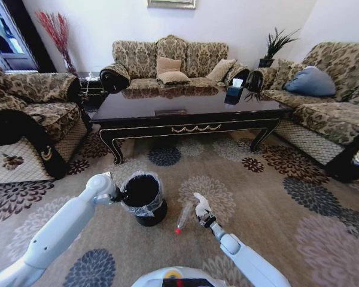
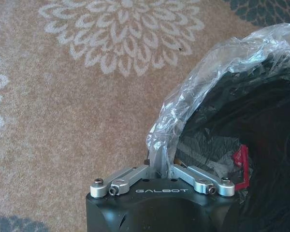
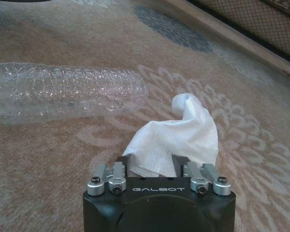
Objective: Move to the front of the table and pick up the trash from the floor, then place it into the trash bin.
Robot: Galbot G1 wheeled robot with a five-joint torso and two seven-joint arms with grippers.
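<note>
Right wrist view: right gripper (image 3: 150,166) is low over the carpet (image 3: 48,159), jaws closed in on the near edge of the white paper wad (image 3: 176,137); most of the tissue bulges out past the fingers. Grip looks shallow, so it could slip out on the lift, or a loose flap could tear or drag. Just beyond the wad lies the clear bottle (image 3: 63,92), on its side on the floor, not held; a wide swing of the wrist could knock it rolling.

Left wrist view: left gripper (image 2: 159,169) is pinched shut on the liner bag (image 2: 208,67) at the rim of the trash bin (image 2: 261,145). A pull here could drag the liner off the rim or tip the bin, since it's light.

Head view: bin sits left of the bottle, red cap toward the robot, wad w/ the right gripper just right of it. Both arms are well apart, but a crossing path to the bin risks a bump btw them. The table (image 1: 137,110) stands well beyond, w/ sofas round it, out of reach of any of this.
</note>
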